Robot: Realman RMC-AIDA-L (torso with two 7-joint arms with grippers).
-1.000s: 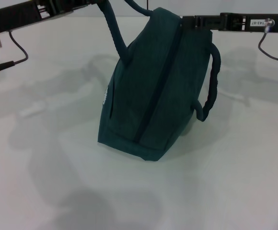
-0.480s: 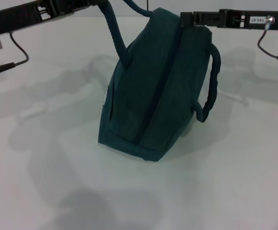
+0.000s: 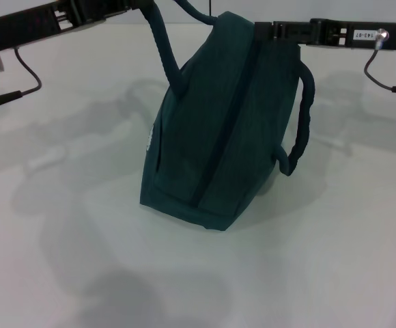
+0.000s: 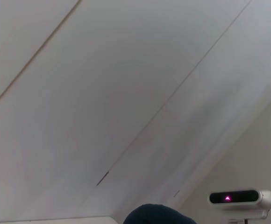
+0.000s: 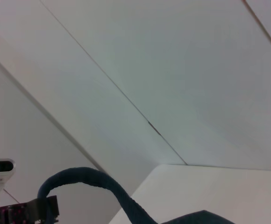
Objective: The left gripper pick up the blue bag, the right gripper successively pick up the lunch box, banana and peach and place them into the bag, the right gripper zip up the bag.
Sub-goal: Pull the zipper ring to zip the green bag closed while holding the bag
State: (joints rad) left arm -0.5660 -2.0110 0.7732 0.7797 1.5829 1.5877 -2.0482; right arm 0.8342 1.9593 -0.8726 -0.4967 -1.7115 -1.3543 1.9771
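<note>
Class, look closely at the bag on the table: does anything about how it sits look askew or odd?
Yes. The blue bag leans instead of standing square, its top pulled up between the left gripper, holding one handle, and the right gripper; the other handle dangles loose.

You have the bag (image 3: 215,130) in the middle of the table (image 3: 68,225), leaning so its top tips away from you and its base sits nearer you. The left gripper (image 3: 126,5) is at the far left of the bag's top, where one handle (image 3: 164,48) rises to it. The right gripper (image 3: 270,31) comes in from the right and meets the bag's top edge. The other handle (image 3: 300,116) hangs down the bag's right side.
</note>
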